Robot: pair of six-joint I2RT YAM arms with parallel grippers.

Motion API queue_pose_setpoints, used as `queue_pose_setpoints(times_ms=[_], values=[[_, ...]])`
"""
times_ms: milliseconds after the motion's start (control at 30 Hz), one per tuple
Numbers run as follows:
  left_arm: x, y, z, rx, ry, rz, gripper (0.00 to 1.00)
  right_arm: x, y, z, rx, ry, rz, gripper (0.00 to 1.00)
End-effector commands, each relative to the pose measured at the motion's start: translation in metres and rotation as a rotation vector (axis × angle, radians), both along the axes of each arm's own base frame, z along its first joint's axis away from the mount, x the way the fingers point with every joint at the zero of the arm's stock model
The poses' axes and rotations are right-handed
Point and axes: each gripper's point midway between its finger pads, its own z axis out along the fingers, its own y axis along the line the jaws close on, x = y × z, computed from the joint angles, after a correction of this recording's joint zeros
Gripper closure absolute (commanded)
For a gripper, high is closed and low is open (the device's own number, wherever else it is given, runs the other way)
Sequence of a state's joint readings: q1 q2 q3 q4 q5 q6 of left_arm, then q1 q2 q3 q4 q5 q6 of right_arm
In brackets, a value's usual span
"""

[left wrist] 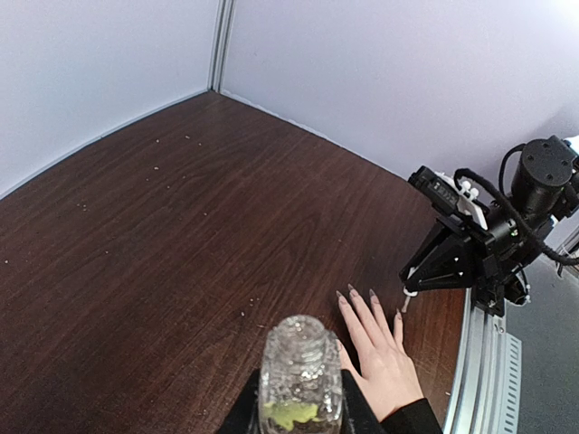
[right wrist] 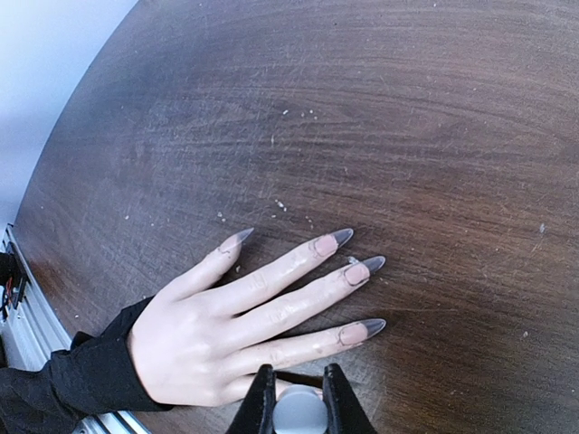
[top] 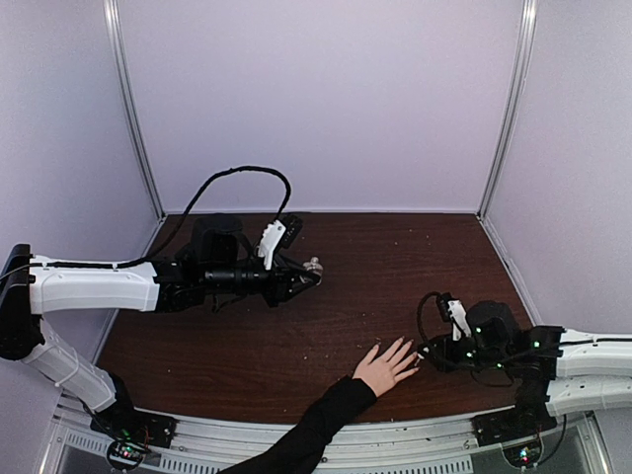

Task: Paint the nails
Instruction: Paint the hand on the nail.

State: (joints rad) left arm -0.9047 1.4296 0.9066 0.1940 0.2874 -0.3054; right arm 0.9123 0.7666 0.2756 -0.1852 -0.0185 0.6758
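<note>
Mid-painting, my left gripper [left wrist: 303,418] clamped the glass bottle [left wrist: 301,362] well apart from the hand [right wrist: 208,334], while my right gripper [right wrist: 299,398], pinching what seemed a brush cap [right wrist: 299,416] just beside it, next needed steering onto the nails [right wrist: 357,271].

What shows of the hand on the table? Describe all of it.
The hand is light-skinned, lying palm down and flat on the dark wooden table, fingers spread. Its nails are long and pointed, pink with greyish translucent tips. A black sleeve covers the wrist. The right gripper, holding a brush, hides one finger's end; contact is unclear.
</note>
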Motion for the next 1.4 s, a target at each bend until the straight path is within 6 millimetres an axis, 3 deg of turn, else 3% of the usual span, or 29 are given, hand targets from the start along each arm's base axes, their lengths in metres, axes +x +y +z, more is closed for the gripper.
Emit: queue_pose_setpoints(times_ms=[0, 1367], values=[[0.004, 0.002, 0.023, -0.058, -0.072, 0.011, 1.00, -0.002, 0.008, -0.002, 0.001, 0.003, 0.037, 1.00], [0.005, 0.003, 0.022, -0.052, -0.076, 0.017, 1.00, 0.005, -0.012, -0.018, -0.103, 0.034, -0.063, 1.00]])
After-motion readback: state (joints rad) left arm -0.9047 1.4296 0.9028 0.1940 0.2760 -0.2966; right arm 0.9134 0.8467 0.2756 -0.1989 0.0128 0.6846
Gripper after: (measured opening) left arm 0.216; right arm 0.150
